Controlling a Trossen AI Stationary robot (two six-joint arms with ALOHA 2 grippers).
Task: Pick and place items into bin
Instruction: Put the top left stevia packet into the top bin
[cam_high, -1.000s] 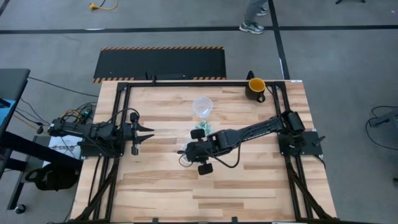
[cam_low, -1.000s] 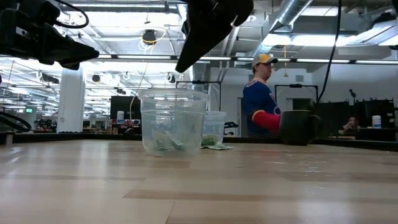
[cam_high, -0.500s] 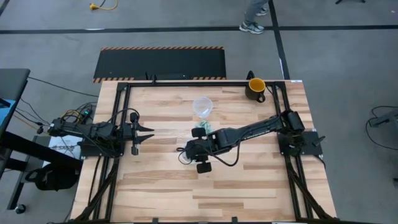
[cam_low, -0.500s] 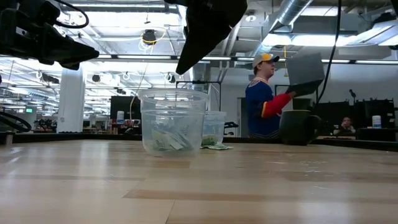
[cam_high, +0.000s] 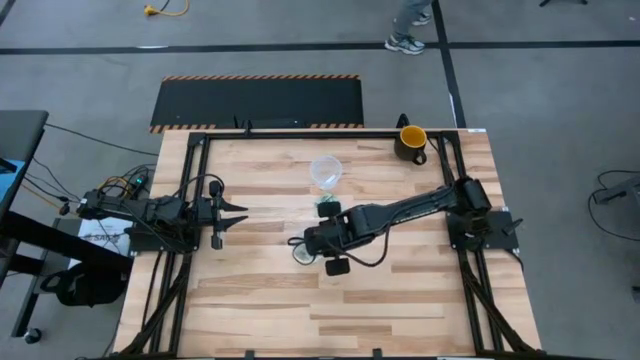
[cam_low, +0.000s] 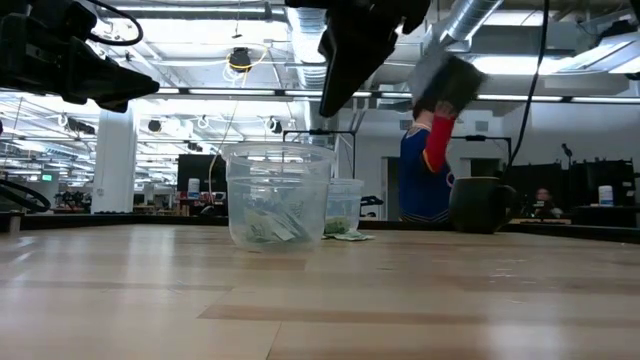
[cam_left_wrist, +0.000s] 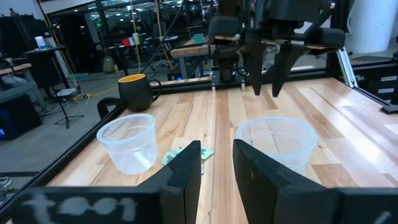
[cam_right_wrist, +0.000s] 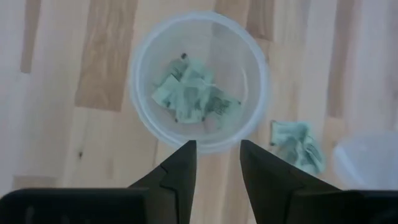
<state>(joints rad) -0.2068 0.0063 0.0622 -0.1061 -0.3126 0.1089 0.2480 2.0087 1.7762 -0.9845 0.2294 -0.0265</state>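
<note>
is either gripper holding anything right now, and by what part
Nothing is held. The right gripper hangs over the clear cup of pale green pieces, jaws open and empty. The left gripper waits at the table's left side, jaws apart, also empty.

Clear plastic cup (cam_right_wrist: 200, 87) mid-table holds pale green pieces (cam_right_wrist: 193, 98); more pieces (cam_right_wrist: 298, 144) lie just beside it, a second clear cup (cam_high: 326, 171) and yellow-and-dark mug (cam_high: 410, 143) behind

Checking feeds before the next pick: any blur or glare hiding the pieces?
Right wrist view: slightly blurred, green pieces still visible inside the cup. Low view: bright ceiling lights behind; a person's arm is motion-blurred. Left wrist view: foreground bar smeared, cups clear.
</note>
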